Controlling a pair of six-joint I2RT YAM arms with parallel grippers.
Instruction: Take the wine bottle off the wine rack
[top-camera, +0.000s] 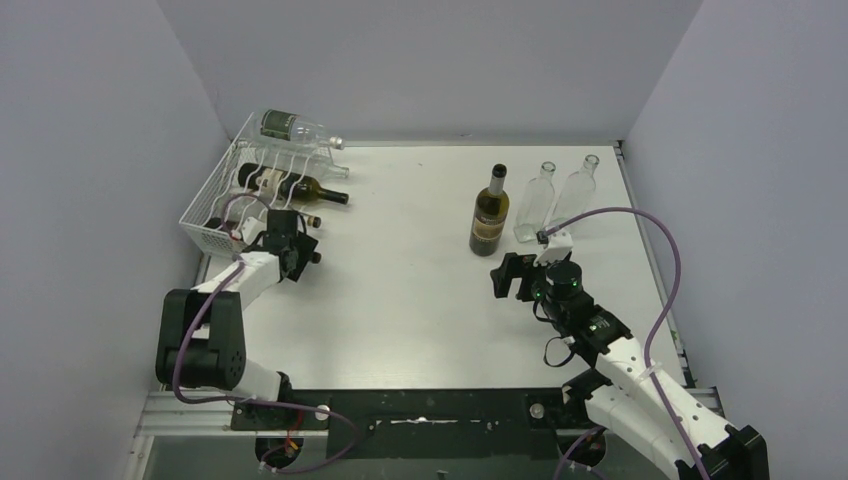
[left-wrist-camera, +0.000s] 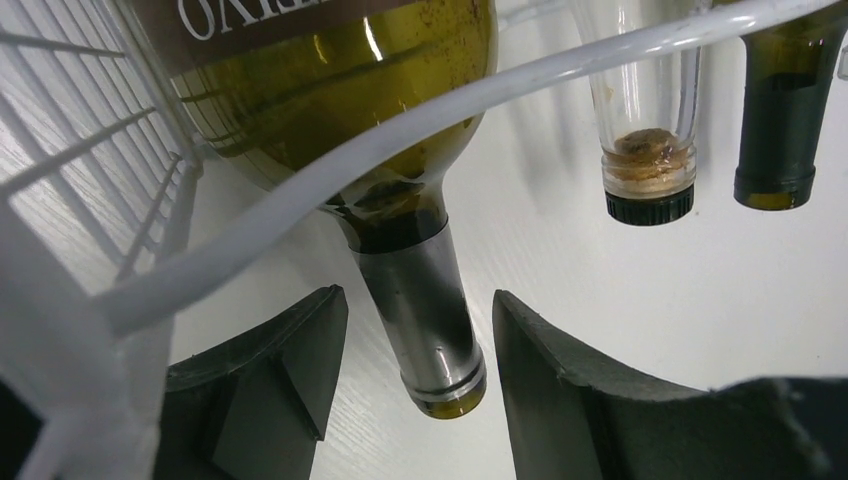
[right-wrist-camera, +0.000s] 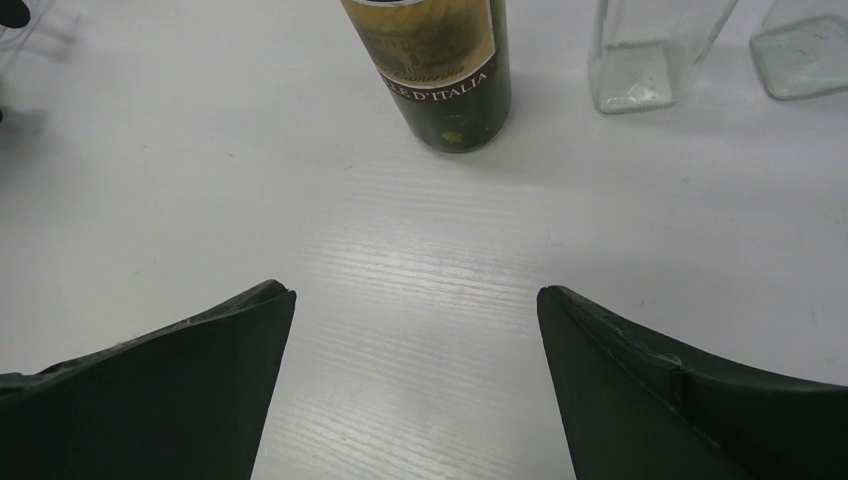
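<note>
Left fingers (left-wrist-camera: 265, 375) flank rightward-pointing wine bottle (left-wrist-camera: 420, 300).

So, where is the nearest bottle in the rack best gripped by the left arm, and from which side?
Grip the bottle at its neck, coming from the open table side. The neck sticks out past the rack wire, slim and free, while the body lies behind the wires. The left gripper has its open jaws on either side of the neck, not touching.
</note>
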